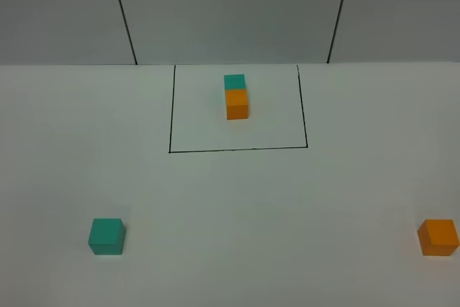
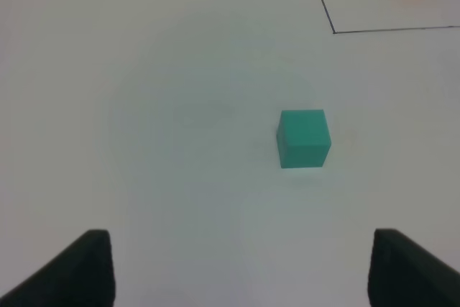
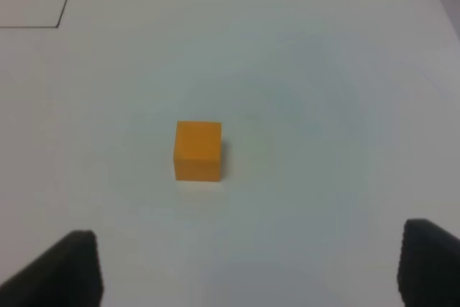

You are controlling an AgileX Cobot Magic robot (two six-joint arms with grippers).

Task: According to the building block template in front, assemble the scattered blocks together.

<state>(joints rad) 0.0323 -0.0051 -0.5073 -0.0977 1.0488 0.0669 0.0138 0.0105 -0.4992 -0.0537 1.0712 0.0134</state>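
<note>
- Left wrist view is showing the left hand (image 2: 244, 267) standing open, its two dark fingers (image 2: 79, 271) spread wide with nothing between them, over the bare white surface (image 2: 144, 106).
- Right wrist view is showing the right hand (image 3: 251, 267) standing open too, its dark tips well apart and gripping nothing.
- Ahead of the left hand, the teal cube (image 2: 303, 139) is sitting flat on the surface, apart from both fingers. In the exterior high view it is lying at the lower left of the frame.
- Ahead of the right hand, the orange cube (image 3: 198, 151) is resting flat, touching neither finger. In the exterior high view it is sitting at the lower right, almost at the frame edge.
- These two loose cubes are lying well apart, on opposite sides of the frame and roughly level with each other.
- Farther back, at the upper centre of the exterior high view, the template pair (image 1: 236, 98) is sitting inside a thin black rectangle (image 1: 237, 150). Its orange block is in front and its teal block is touching it from behind, both clear of the lines.
- Beyond the far edge of the surface, grey wall panels (image 1: 230, 12) are running across the top of the frame, split by dark seams.
</note>
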